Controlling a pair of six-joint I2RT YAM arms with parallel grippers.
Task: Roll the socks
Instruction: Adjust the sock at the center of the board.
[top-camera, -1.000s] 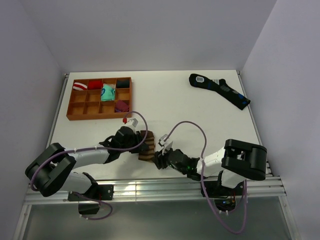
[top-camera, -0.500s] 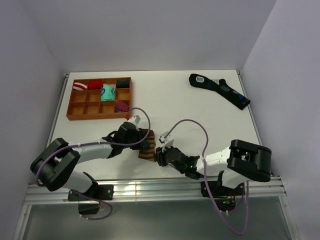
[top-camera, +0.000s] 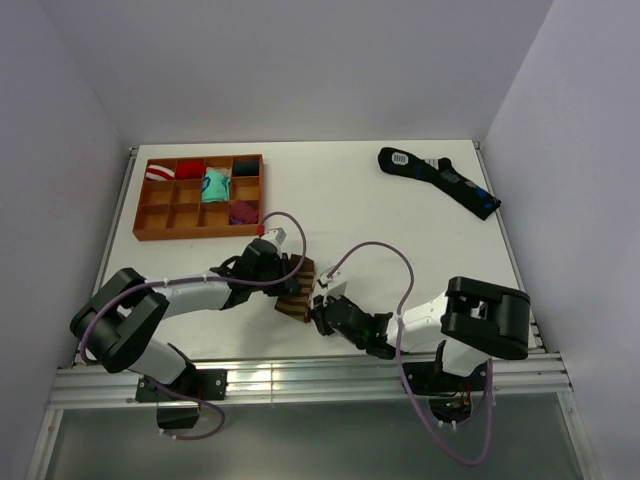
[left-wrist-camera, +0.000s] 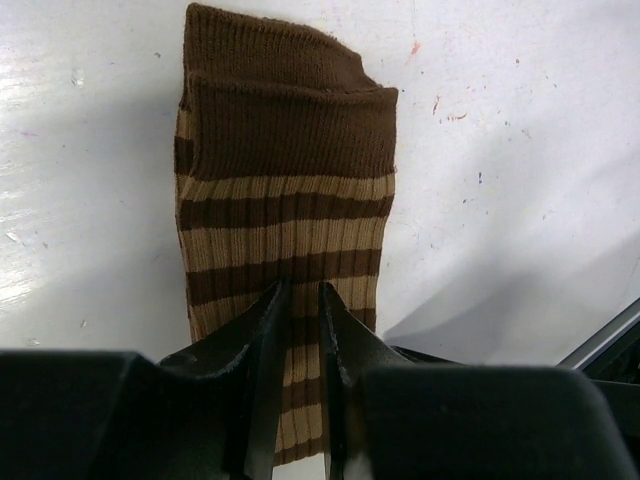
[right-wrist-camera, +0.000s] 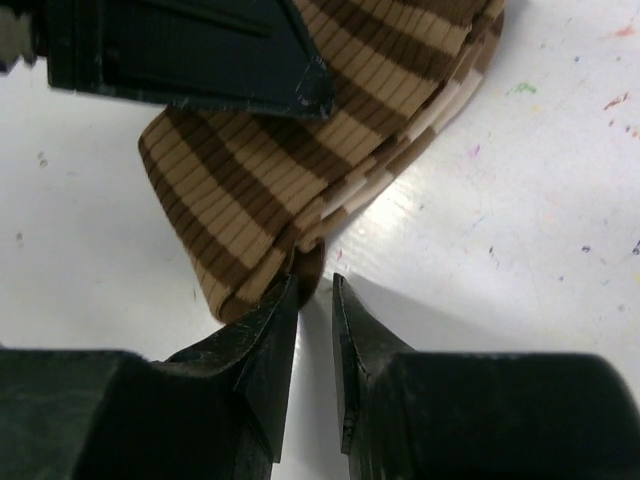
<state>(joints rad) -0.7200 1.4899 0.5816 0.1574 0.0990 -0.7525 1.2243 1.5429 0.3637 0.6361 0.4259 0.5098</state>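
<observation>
A brown and tan striped sock (top-camera: 297, 298) lies folded on the white table near the front. In the left wrist view it (left-wrist-camera: 285, 180) lies flat, dark cuff away from me. My left gripper (top-camera: 288, 280) rests over its near end, jaws almost together (left-wrist-camera: 298, 288), and the stripes show through the thin gap. My right gripper (top-camera: 318, 312) sits at the sock's right front edge, jaws almost together (right-wrist-camera: 315, 280), their tips touching a dark fold of the sock (right-wrist-camera: 260, 170). White table shows in that gap. The left gripper's finger (right-wrist-camera: 190, 50) lies across the sock.
A black sock with blue patches (top-camera: 440, 180) lies at the back right. A wooden compartment tray (top-camera: 197, 236) at the back left holds several rolled socks, among them a teal one (top-camera: 215, 185) and a purple one (top-camera: 243, 212). Both arms' cables arch over the front.
My left arm has swung a little right and away, carrying its gripper further over the sock. The sock has shifted slightly right. The right gripper has barely moved.
</observation>
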